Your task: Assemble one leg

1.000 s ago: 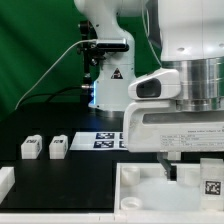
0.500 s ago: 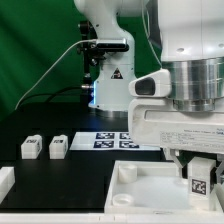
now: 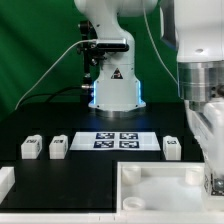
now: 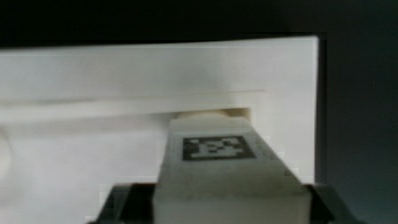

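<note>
My gripper (image 4: 221, 206) is shut on a leg (image 4: 217, 150), a stubby white block with a black-and-white tag facing the wrist camera. The leg's far end sits over the large white panel (image 4: 107, 90), close to a corner notch. In the exterior view the gripper (image 3: 214, 170) is at the right edge, low over the panel (image 3: 150, 185); the held leg is mostly cut off there. Three more legs lie on the black table: two at the exterior view's left (image 3: 31, 147) (image 3: 58, 147) and one right of the marker board (image 3: 172, 147).
The marker board (image 3: 120, 140) lies flat mid-table in front of the robot base (image 3: 112, 85). A white part (image 3: 5, 181) pokes in at the lower left edge. The panel has raised rims and round corner sockets (image 3: 130, 172).
The gripper has turned and closed on the leg, uncovering the marker board's right part and the leg beside it.
</note>
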